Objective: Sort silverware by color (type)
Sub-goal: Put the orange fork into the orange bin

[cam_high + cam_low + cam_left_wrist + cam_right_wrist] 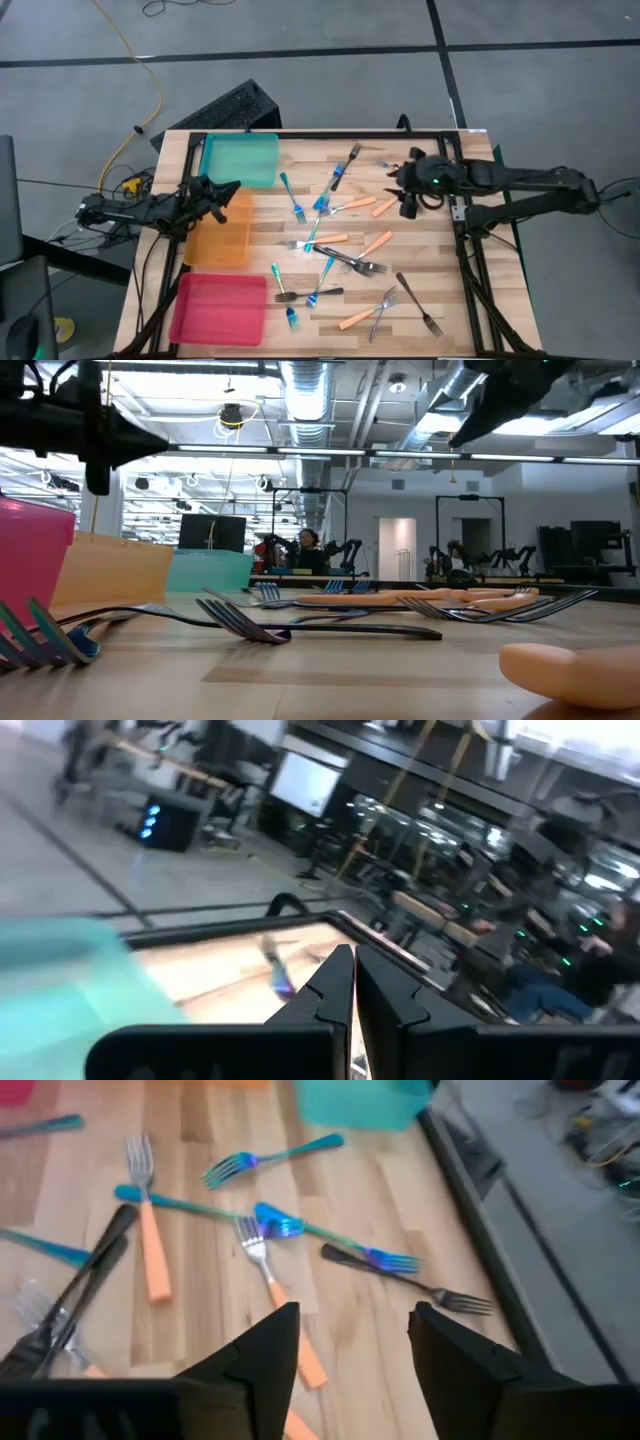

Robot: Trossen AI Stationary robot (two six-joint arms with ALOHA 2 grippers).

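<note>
The silverware lies scattered over the middle of the wooden table: teal-handled forks [292,198], orange-handled forks [385,207] and all-dark forks [420,305], some crossing one another. My right gripper [352,1330] hovers open above the far right part of the scatter [407,205]. It slants down, with nothing between its fingers. Below it lie an orange-handled fork [150,1240], a teal fork [270,1160] and a dark fork [410,1280]. My left gripper [352,975] is shut and empty, held level at the table's left over the trays [230,188].
Three flat trays line the left side: teal [240,160] at the far end, orange [220,238] in the middle, pink [218,308] nearest. A dark frame rail [460,250] runs along the right edge. Bare wood shows at the near right corner.
</note>
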